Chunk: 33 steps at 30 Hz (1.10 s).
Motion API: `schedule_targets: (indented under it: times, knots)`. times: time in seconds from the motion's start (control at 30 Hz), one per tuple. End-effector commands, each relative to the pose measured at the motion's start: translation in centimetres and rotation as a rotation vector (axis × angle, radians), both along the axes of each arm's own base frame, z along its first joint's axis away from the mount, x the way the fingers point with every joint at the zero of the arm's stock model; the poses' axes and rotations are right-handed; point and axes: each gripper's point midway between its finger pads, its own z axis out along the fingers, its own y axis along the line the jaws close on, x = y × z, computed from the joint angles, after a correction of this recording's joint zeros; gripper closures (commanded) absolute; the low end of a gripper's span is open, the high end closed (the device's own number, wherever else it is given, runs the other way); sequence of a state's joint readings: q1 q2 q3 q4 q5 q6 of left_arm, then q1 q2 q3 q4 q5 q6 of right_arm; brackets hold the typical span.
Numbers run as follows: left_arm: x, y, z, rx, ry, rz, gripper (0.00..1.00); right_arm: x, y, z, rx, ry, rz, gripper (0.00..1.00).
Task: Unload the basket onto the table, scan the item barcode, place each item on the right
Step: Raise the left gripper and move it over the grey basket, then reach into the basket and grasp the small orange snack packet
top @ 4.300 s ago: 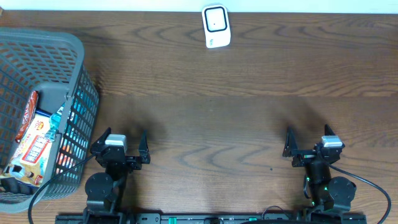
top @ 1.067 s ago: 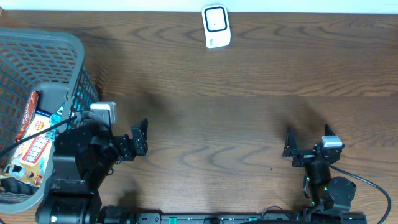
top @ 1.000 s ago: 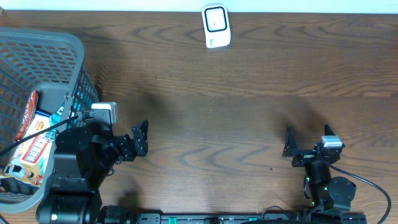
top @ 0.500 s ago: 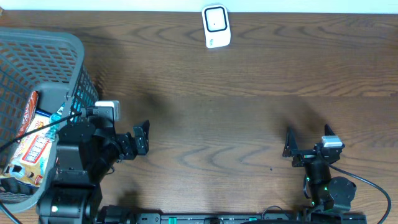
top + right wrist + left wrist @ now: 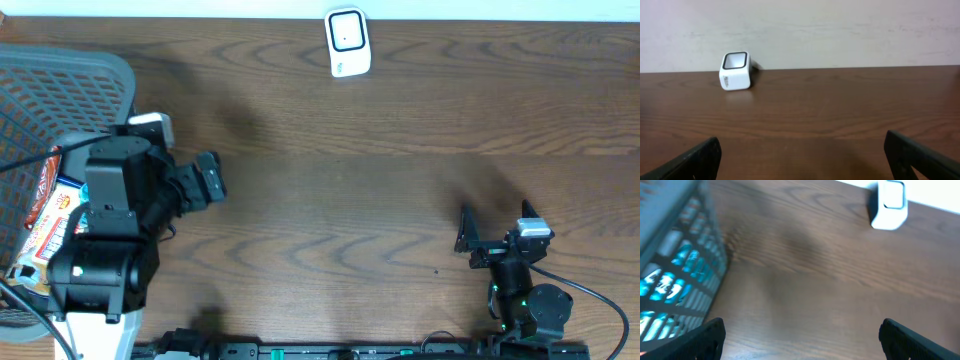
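Note:
The white barcode scanner [image 5: 347, 43] stands at the table's far edge, also seen in the left wrist view [image 5: 888, 205] and the right wrist view [image 5: 735, 70]. Packaged items [image 5: 47, 232] lie in the grey basket [image 5: 70, 70] at the left; a red packet [image 5: 44, 184] sits beside a yellow one. My left gripper [image 5: 193, 168] is raised beside the basket's right wall, open and empty [image 5: 801, 327]. The right gripper [image 5: 494, 222] rests open near the front right, nothing between its fingers [image 5: 801, 142].
The basket's mesh wall [image 5: 685, 270] fills the left of the left wrist view, with blue packaging showing through it. A pale wall runs behind the table's far edge. Bare wood lies between the arms and the scanner.
My left arm has lifted and moved slightly forward and left, toward the basket. Its jaws have stayed open. The right arm has not moved.

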<state>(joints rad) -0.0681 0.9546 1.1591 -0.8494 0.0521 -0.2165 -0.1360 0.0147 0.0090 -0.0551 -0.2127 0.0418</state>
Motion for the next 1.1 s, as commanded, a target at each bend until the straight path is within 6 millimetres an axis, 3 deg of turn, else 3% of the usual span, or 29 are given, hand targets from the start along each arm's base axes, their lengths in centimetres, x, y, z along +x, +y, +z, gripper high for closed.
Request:
schedule_targets:
  times: [0.0,0.57,0.83,1.07]
  knots:
    - [0.4,2.2,2.3,-0.014,-0.046,0.138,0.02,0.0,0.1,0.0,0.009,-0.003,0.000,0.01]
    - [-2.2,13.3,2.5,-0.035,-0.041,0.572,0.02,0.0,0.1,0.0,0.009,-0.003,0.000,0.01]
    - [-3.1,15.9,2.3,-0.059,-0.043,0.691,0.02,0.0,0.1,0.0,0.009,-0.003,0.000,0.01]
    - [-2.0,16.7,0.0,-0.070,0.043,0.703,0.02,0.0,0.1,0.0,0.009,-0.003,0.000,0.01]
